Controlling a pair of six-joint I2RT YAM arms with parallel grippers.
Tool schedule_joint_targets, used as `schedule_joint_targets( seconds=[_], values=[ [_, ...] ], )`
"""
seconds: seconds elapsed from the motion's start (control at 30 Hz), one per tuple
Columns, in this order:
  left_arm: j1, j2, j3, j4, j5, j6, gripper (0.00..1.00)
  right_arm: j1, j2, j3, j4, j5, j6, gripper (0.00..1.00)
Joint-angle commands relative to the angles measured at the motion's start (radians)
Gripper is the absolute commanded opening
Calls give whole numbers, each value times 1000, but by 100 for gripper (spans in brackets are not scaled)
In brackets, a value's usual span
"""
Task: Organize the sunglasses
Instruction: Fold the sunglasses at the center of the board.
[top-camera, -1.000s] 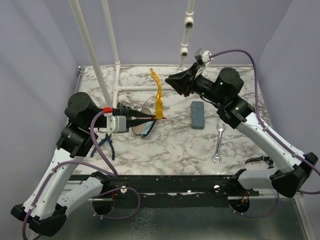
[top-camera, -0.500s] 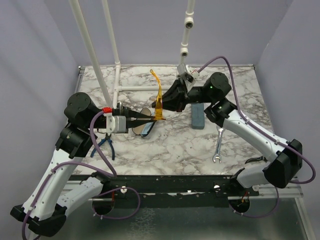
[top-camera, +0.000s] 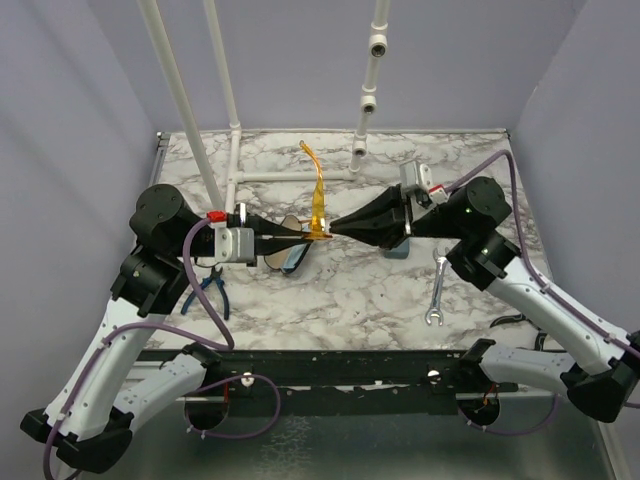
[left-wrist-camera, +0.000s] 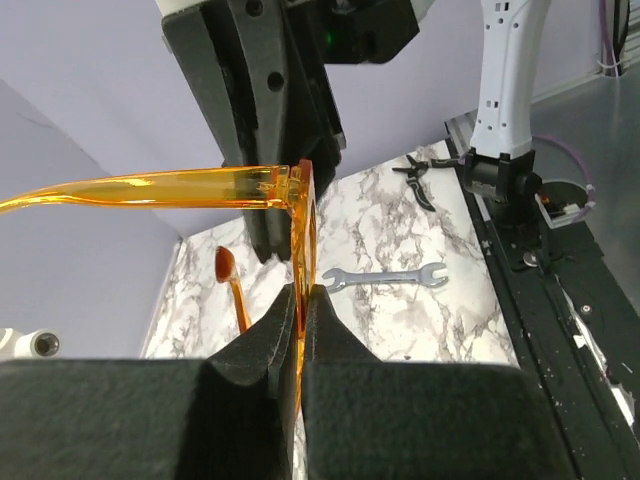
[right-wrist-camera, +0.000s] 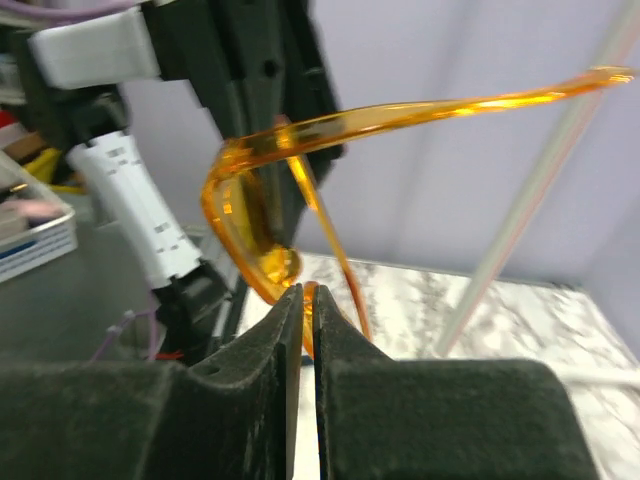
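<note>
**Right claw nears the orange pair**

The wrench (top-camera: 437, 288) lies nearest. Left of it and a little farther back, the dark wire-frame sunglasses (top-camera: 285, 255) rest on the marble. Above them the left gripper (top-camera: 305, 233) is clamped on the front of the yellow-orange sunglasses (top-camera: 319, 205), held off the table with one temple reaching toward the far edge.

A second ago the right gripper (top-camera: 335, 228) hung well beyond the wrench. It has now swung in opposite the left one and narrowed beside the same frame's lens rim. That looks like an approach for folding or passing over.

No brand, label or writing can be read.
</note>
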Motion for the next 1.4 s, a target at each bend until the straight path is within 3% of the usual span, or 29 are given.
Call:
schedule_joint_targets(
  seconds=[0.0,0.07,0.13,0.27,0.37,0.47,0.77,0.93,1.1,1.37],
  values=[
    [5,-22,3,0,-17,88,0,10,-69,30,-244,455,-111,12],
    [5,-32,7,-85,-31,215,0,9,-102,41,-293,606,-141,12],
    [5,-37,8,-196,-65,362,0,9,-125,61,-317,617,-173,11],
    [4,-23,19,-515,-168,769,0,9,-114,128,-315,266,-212,9],
    [4,-10,25,-632,-243,958,0,16,-66,183,-251,28,-169,9],
    [4,-11,21,-687,-280,1085,0,53,5,216,-184,-38,-135,8],
    [4,-36,5,-719,-295,1191,0,90,191,224,-74,-18,-158,6],
    [4,-51,14,-813,-291,1303,0,87,330,326,-84,-36,-143,6],
    [3,-96,7,-847,-293,1372,0,86,470,375,6,-114,-26,6],
    [4,-118,39,-751,-233,1162,0,77,585,318,222,-150,155,6]
  ],
)
